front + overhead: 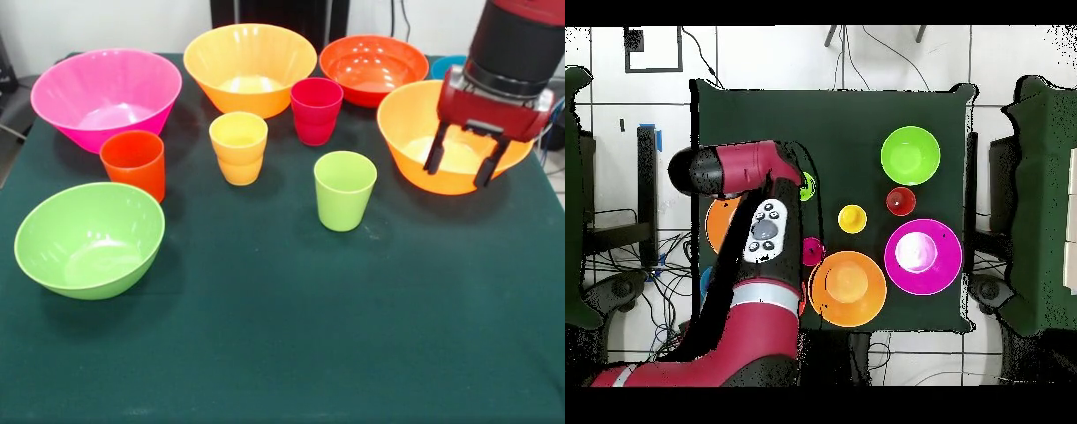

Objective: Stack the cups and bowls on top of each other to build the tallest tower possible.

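Observation:
All cups and bowls stand apart on the green table [282, 344]; there is no tower. My gripper [463, 159] is open and empty, its fingers hanging just above the right large orange bowl [415, 132]. The other large orange bowl [250, 66] and the large pink bowl [106, 97] stand at the far side, the red-orange bowl [373, 66] between the orange ones. The lime green bowl [88, 238] is near left. The red-orange cup [134, 163], yellow-orange cup [238, 146], magenta cup [316, 109] and lime green cup [344, 188] stand upright mid-table. The blue bowl [446, 64] peeks out behind the arm.
In the overhead view my arm [760, 240] covers the gripper and most of the orange bowl [717, 222] under it. The lime green bowl [911, 155], pink bowl [923, 256] and other orange bowl [848, 288] show there. Cables lie on the floor round the table.

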`<state>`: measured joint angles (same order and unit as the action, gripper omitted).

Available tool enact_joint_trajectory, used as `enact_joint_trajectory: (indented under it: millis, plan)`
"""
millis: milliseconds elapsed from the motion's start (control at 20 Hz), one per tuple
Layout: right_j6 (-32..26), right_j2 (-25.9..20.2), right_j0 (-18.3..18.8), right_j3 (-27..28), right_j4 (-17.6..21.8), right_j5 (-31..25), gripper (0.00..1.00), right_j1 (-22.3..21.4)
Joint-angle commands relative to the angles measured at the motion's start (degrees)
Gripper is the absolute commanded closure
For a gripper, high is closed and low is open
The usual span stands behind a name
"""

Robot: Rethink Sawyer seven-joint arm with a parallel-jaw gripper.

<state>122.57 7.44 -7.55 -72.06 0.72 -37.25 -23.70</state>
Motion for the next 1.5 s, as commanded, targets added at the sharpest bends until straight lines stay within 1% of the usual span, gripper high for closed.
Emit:
enact_joint_trajectory:
  millis: [50,250,350,700,850,950,1050,1200,1250,1300,1450,1500]
  plan:
    - [-17.15,-13.78,1.99,-0.21,5.06,-5.53,0.0,0.87]
    - [-13.14,-11.26,0.09,0.07,4.69,-4.68,0.0,0.59]
    - [-11.81,-10.24,-0.73,0.71,4.59,-5.18,0.0,0.55]
    - [-10.47,-9.35,-1.62,2.55,3.84,-7.53,0.0,0.33]
    - [-8.35,-7.93,-2.4,2.55,3.27,-9.26,0.0,-0.85]
    - [-1.58,-5.29,-4.17,0.91,1.45,-9.11,0.0,-2.1]
    - [7.73,-2.39,-6.37,-1.74,-1.43,-7.09,0.0,-2.66]
    - [22.8,3.75,-11.59,-4.43,-6.22,-3.49,0.0,-2.18]
    - [27.22,6.11,-13.48,-4.4,-7.77,-3.21,0.0,-1.5]
    - [29.76,6.74,-13.99,-5.16,-9.88,-3.09,0.0,-1.5]
    - [31.31,8.98,-15.18,-4.68,-11.86,-4.04,0.0,-0.45]
    - [33.19,10.25,-16.02,-4.31,-12.55,-4.14,0.0,0.18]
